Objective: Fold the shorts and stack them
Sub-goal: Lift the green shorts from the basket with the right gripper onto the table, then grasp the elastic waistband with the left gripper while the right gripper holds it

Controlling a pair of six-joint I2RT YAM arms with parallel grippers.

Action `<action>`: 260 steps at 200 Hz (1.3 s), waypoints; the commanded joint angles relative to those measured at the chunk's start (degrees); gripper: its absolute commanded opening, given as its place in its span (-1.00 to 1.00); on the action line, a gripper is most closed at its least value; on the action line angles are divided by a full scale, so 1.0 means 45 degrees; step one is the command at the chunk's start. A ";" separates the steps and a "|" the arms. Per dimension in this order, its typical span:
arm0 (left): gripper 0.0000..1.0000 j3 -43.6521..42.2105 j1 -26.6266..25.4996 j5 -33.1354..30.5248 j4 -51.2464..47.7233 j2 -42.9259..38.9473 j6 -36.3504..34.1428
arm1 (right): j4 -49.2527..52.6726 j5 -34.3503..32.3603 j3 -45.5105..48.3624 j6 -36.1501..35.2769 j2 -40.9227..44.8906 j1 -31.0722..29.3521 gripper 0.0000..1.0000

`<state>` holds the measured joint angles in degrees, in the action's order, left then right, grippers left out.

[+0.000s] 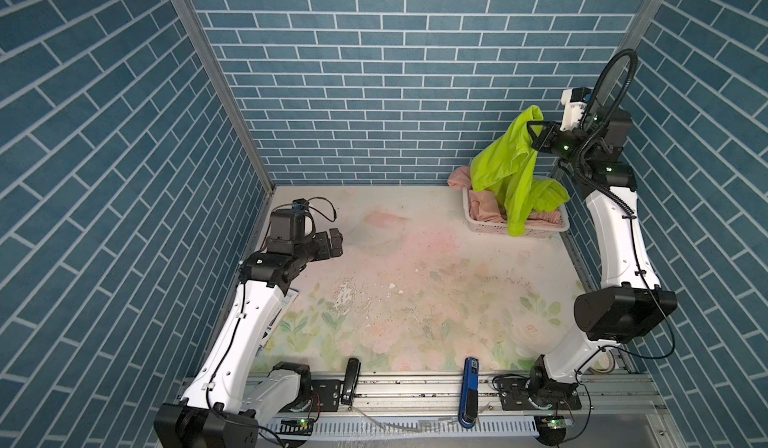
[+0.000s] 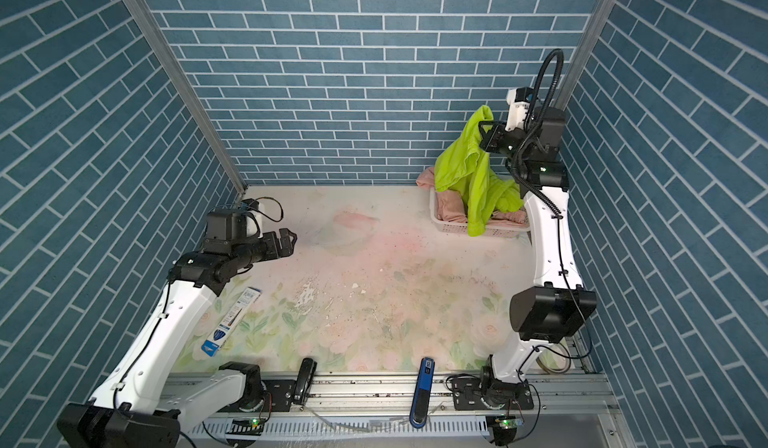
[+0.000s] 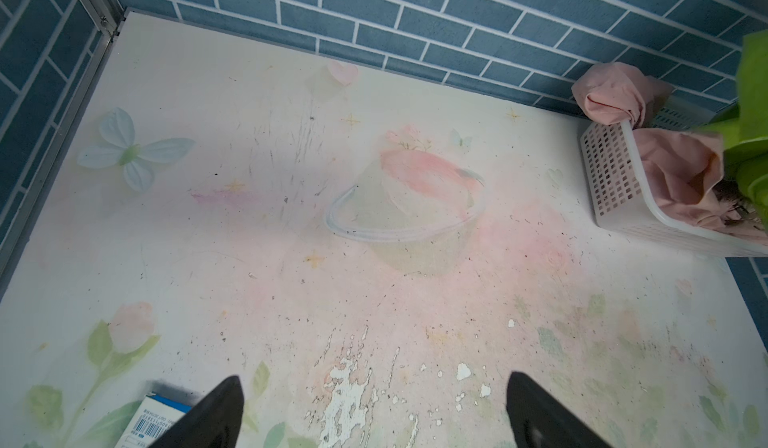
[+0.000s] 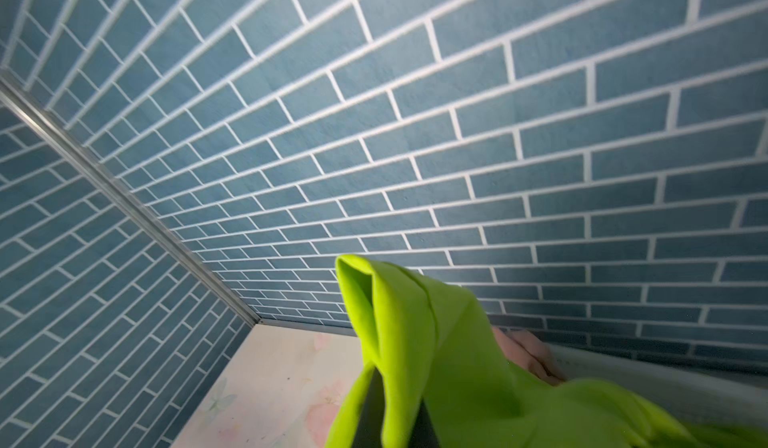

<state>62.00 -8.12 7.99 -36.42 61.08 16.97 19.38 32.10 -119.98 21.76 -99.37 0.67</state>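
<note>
Clamped shut with the right pincer [image 1: 535,134] on an upper fold of the lime-green shorts [image 1: 505,167], held high in front of the back wall. From the right wrist, that green fold [image 4: 415,342] bunched close to the lens, the jaws themselves hidden under it. Below the grip, hanging down into the white basket [image 1: 490,229] at the far right corner of the table [image 1: 415,292], with one green end spilling over the near wall and more heaped inside by the right rim. Under and beside the green, the salmon-pink shorts [image 1: 484,208], lying in the basket with one part draped over its far left corner. Spread wide with the left pincer [image 1: 337,240], gripping nothing and touching nothing, above the table's left side and well apart from the basket; from the left wrist, two black fingers [image 3: 216,408] far apart over bare table. By count: two shorts, one basket, two pincers, the left arm [image 1: 249,313] and the right arm [image 1: 619,234], one blue-and-white carton [image 2: 232,321] flat beside the left arm, one black tool [image 1: 351,379] and one blue tool [image 1: 468,383] on the front rail. Right arm: up from the near right base, bent at a raised elbow, reaching on to the far corner, wrist turned leftward. Left arm: leaning up from the near left base, wrist tilted down, aimed rightward across the table.
</note>
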 commanded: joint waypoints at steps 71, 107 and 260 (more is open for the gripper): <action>0.99 0.0158 -0.0035 -0.0304 -0.0684 -0.0736 -0.0359 | 0.3284 0.3022 -0.6214 -0.0904 -0.1186 -0.3219 -1.00; 0.99 0.0222 -0.0032 -0.0069 -0.0816 -0.1160 -0.0451 | 0.3213 0.3346 -0.4647 -0.1376 -0.0919 -0.4962 -1.00; 0.99 -0.0810 -0.0108 0.1573 -0.2153 -0.1885 0.0430 | 0.1994 0.0344 -0.6061 -0.2727 -0.8490 -0.9331 0.04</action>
<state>60.20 -8.16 12.45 -45.47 50.26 17.12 30.92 38.02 -145.73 11.49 -145.43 -43.79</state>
